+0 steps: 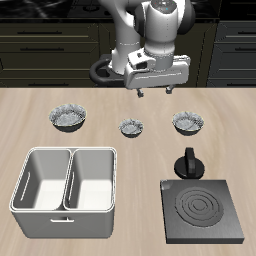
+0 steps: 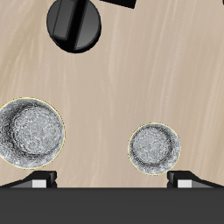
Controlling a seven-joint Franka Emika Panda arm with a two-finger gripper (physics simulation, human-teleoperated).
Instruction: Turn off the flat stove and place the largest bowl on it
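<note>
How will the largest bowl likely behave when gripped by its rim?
The largest bowl looks shallow and wide, so a nudge would probably slide it, not tip it. Its crinkled metallic look suggests a thin, light shell. Gripped at one rim point, it might tilt or swing.

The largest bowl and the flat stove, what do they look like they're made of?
The largest bowl looks like crinkled, foil-like metal: grey-white speckled surface, darker outside, though glazed ceramic can't be ruled out. The flat stove looks like matte dark-grey metal or glass, with dark concentric coil rings and a black, plastic-looking knob.
</note>
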